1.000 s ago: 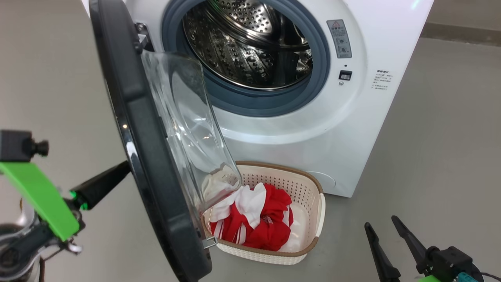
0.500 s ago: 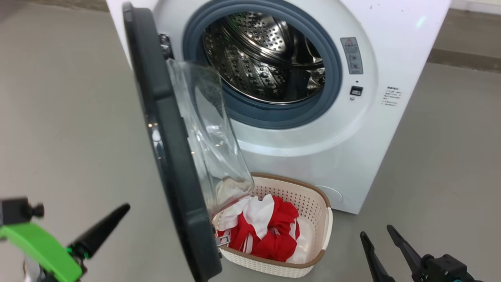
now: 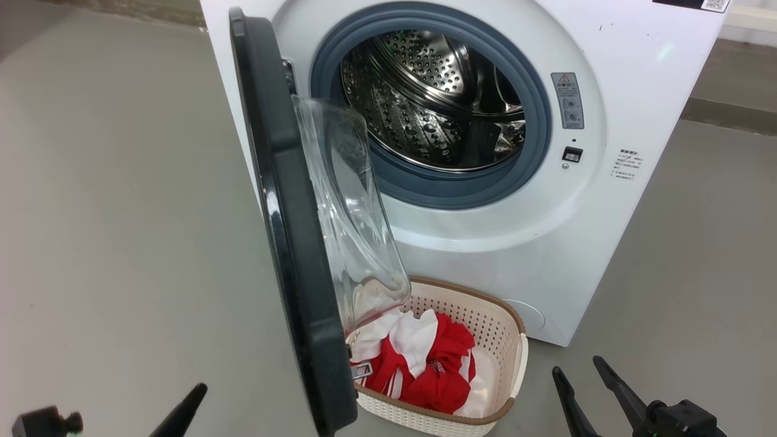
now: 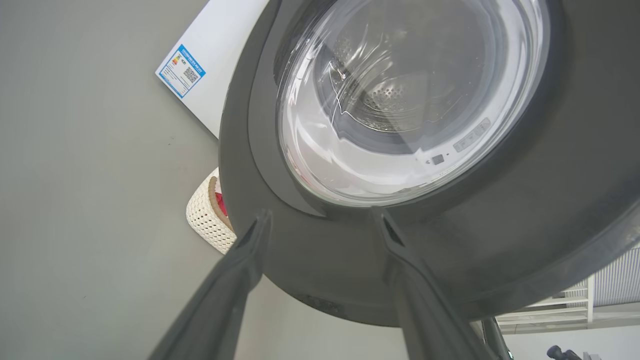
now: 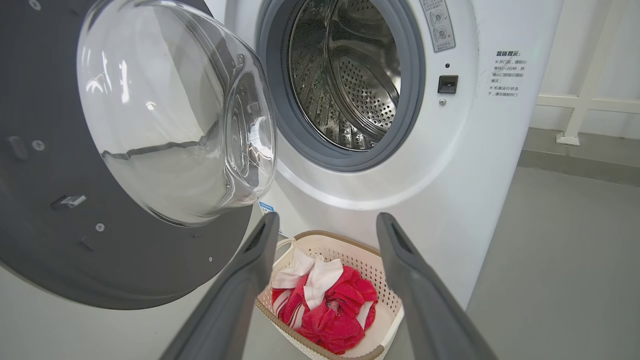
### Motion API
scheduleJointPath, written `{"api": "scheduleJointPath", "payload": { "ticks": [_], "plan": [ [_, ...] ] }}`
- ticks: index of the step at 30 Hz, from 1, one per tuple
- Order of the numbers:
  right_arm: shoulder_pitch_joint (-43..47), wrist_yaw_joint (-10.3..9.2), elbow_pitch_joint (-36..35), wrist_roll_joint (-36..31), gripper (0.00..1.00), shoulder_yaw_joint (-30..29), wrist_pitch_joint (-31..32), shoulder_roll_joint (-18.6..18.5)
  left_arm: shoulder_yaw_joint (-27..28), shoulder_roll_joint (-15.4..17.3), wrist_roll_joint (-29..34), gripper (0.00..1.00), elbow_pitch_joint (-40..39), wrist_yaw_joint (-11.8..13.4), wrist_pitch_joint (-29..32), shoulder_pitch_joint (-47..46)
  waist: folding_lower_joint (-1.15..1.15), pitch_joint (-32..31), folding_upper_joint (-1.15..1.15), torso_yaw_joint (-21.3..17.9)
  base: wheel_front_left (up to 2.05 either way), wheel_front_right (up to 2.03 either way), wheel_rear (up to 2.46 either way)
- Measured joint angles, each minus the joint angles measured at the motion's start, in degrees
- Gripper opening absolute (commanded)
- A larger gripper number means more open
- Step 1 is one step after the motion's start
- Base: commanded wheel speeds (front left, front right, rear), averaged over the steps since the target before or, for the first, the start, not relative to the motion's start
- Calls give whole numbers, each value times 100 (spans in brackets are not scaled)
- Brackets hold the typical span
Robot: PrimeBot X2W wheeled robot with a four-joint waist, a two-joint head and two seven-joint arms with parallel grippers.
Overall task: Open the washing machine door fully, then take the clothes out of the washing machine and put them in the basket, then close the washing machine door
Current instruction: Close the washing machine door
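The white washing machine (image 3: 516,243) stands with its door (image 3: 285,212) swung out edge-on toward me, the glass bowl facing the steel drum (image 3: 437,103). No garment shows in the drum. Below the door sits the basket (image 3: 485,328) holding the red and white clothes (image 3: 437,370). My left gripper (image 4: 322,214) is open and holds nothing, close to the door's dark outer rim (image 4: 550,200); one of its fingers (image 3: 182,413) shows at the lower left. My right gripper (image 3: 576,365) is open right of the basket, and in its wrist view the right gripper (image 5: 328,217) frames the clothes (image 5: 330,310).
Grey floor (image 3: 109,212) surrounds the machine on the left and right. A low ledge (image 3: 728,115) runs along the back right, with a white rail frame (image 5: 575,110) above it. A blue label (image 4: 182,70) is on the machine's side.
The camera has moved, shifting the whole picture. My left gripper has come away from the door's rim and dropped to the bottom-left corner. The door and basket keep their places, but the right gripper is now nearer the basket.
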Motion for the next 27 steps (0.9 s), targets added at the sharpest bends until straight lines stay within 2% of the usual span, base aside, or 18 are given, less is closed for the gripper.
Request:
{"api": "scheduleJointPath", "payload": {
  "ticks": [16,20,23,25,27],
  "plan": [
    [18,0,53,47,100,-5,0,1,-800,-210,665,100,1055,0,-2113,145,0,-30,0,-26,0,0,0],
    [18,0,55,48,100,-26,0,3,-1139,-154,1149,100,1308,-1,-2753,144,0,-47,0,-36,0,0,0],
    [18,0,55,48,100,-57,0,5,-1192,-155,1532,100,1502,-1,-2986,143,0,-55,0,-38,0,0,0],
    [18,0,55,48,100,-83,0,15,-1150,-185,1885,100,1553,-2,-3016,143,0,-63,0,-41,0,0,0],
    [18,1,54,48,100,-107,0,26,-871,-297,2391,100,1527,-2,-3017,144,0,-71,0,-41,0,0,0]
  ]
}}
